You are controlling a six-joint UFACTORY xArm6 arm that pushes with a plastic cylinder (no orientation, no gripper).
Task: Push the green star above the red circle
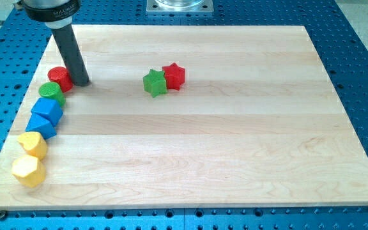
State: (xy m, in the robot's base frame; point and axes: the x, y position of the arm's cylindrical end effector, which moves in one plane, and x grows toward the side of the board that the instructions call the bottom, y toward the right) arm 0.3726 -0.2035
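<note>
The green star [154,83] lies on the wooden board [235,140] near the middle top, touching the red star [174,76] on its right. The red circle [60,78] sits at the board's left edge. My tip [82,82] stands just right of the red circle, touching or nearly touching it, and well left of the green star. The dark rod rises from the tip toward the view's top left.
Down the left edge below the red circle lie a green circle [52,93], two blue blocks [47,110] [41,126], and two yellow blocks [32,145] [28,170]. A blue perforated table surrounds the board.
</note>
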